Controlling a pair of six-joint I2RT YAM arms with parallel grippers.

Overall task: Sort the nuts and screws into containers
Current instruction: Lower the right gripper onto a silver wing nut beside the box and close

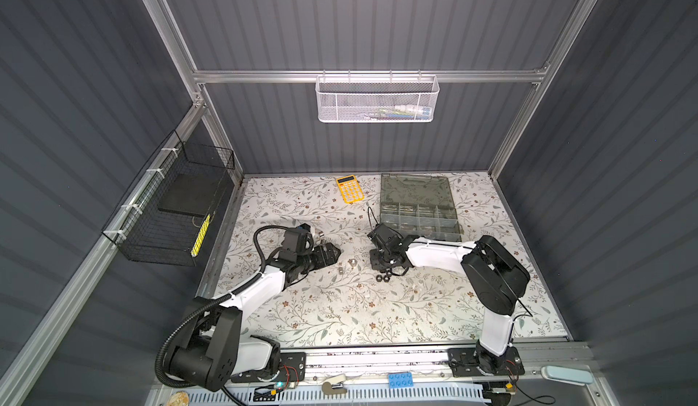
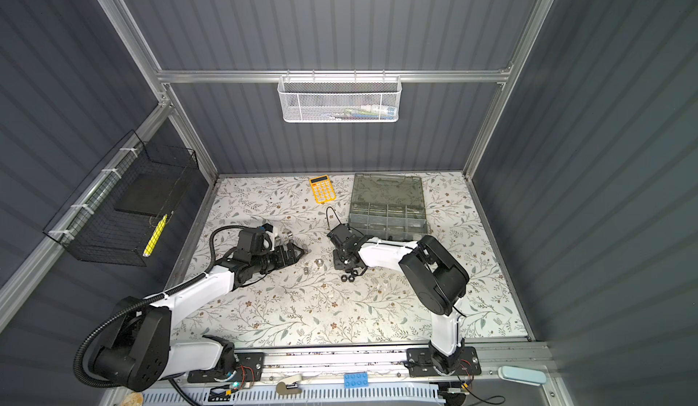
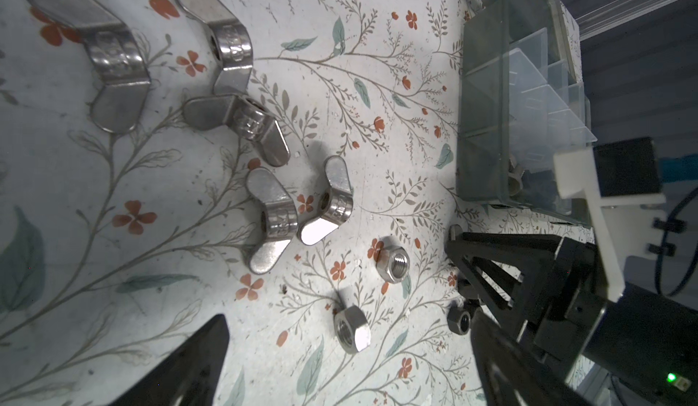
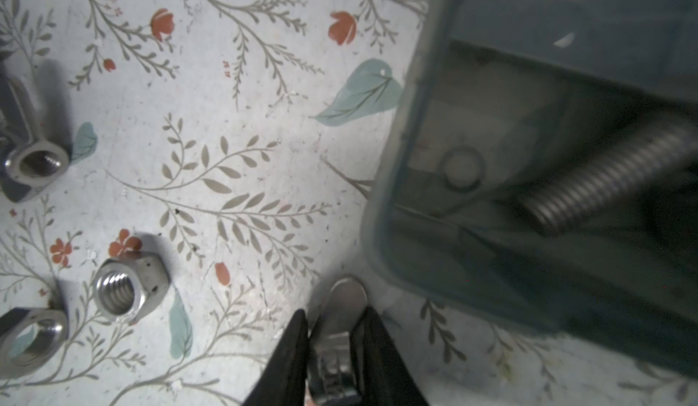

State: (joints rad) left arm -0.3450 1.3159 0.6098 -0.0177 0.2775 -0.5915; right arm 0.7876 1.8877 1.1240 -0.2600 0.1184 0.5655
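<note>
In both top views the organizer box (image 1: pixel 415 190) sits at the far right of the flowered table (image 1: pixel 340 317). Its lid is laid open toward the back wall and its compartments (image 1: pixel 409 217) are on the near side. A yellow calculator (image 1: pixel 349 189) lies just left of the lid. The left gripper (image 1: pixel 335 251) lies low, left of centre, pointing right. The right gripper (image 1: pixel 379 264) points down by the box's near left corner. Between the two rest a pair of silver hex nuts (image 1: pixel 352 261), and a few black nuts (image 1: pixel 382 278) sit just nearer than the right gripper. From up here I can't tell how either set of jaws stands.

The left wrist view settles one of them. The left gripper's fingers stand wide apart, gripping nothing, with one hex nut lying on the table in the gap. Five silver winged nuts (image 3: pixel 272 219) lie scattered about, some touching.

In the right wrist view the right gripper's two black fingers are pressed in on a bright winged nut (image 4: pixel 347 294), one on each side, with a wing poking out past the tips. Whether it is off the table I can't tell. The box's corner stands just beside it, and through the smoky wall a threaded silver screw (image 4: pixel 612 173) lies in a compartment.
</note>
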